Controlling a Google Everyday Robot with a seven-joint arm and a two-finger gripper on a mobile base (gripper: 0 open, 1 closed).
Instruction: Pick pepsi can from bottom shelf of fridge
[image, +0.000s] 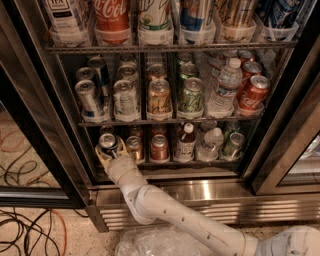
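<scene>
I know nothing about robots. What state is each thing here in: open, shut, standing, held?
fridge: open in front of the shelves, stocked.
bottom shelf: a row of drinks along its front.
pepsi can: upright at the left end of the bottom shelf.
gripper: inside the fridge, right at the pepsi can; whether it grips cannot be told.
water bottle: upright, capped, one shelf up.
</scene>
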